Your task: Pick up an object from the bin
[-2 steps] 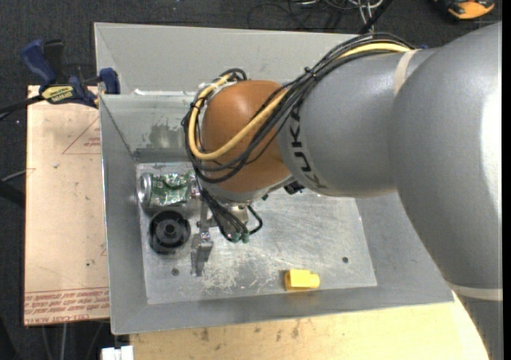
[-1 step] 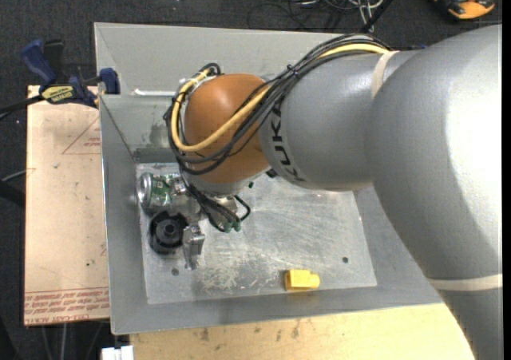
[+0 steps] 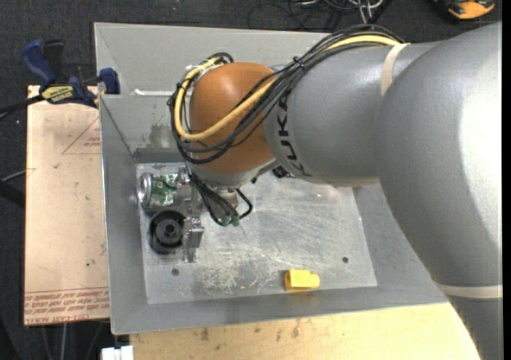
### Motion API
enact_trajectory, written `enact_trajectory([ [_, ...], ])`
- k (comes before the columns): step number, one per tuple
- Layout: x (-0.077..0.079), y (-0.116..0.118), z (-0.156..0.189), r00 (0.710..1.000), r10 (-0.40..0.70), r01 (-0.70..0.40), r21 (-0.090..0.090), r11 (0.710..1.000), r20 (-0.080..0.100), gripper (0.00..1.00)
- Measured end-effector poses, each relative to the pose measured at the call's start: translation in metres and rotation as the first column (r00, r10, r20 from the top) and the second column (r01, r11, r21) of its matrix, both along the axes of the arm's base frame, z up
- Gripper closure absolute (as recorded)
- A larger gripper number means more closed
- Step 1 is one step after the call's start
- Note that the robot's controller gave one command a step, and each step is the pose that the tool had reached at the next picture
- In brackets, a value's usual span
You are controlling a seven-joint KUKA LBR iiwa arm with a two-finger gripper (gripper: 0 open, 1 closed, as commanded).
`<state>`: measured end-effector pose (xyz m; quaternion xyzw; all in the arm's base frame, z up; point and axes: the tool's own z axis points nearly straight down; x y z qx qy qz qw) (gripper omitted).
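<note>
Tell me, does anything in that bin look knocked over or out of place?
The green-and-silver can lies on its side near the left wall of the bin. A yellow block sits alone by the front edge. Nothing looks spilled or broken.

- A can (image 3: 154, 187) and a black ring (image 3: 166, 233) crowd the bin's left wall (image 3: 120, 159), my pincer (image 3: 192, 240) just beside them.
- I see open floor (image 3: 319, 231) rightward, save a yellow block (image 3: 302, 279) near the front.

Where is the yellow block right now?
The yellow block lies alone by the bin's lower edge in the camera view, right of the gripper and black round part.
</note>
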<state>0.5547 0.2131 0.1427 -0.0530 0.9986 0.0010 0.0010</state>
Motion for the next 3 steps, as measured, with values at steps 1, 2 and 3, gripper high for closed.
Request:
enact_trajectory([
  [1,0.003,0.000,-0.043,0.953,0.304,-0.304,-0.001,0.953,0.002,0.00],
  [2,0.011,0.010,-0.051,0.998,-0.051,0.050,0.024,0.998,0.032,1.00],
  [3,0.011,0.010,-0.051,0.998,-0.051,0.050,0.024,0.998,0.033,1.00],
])
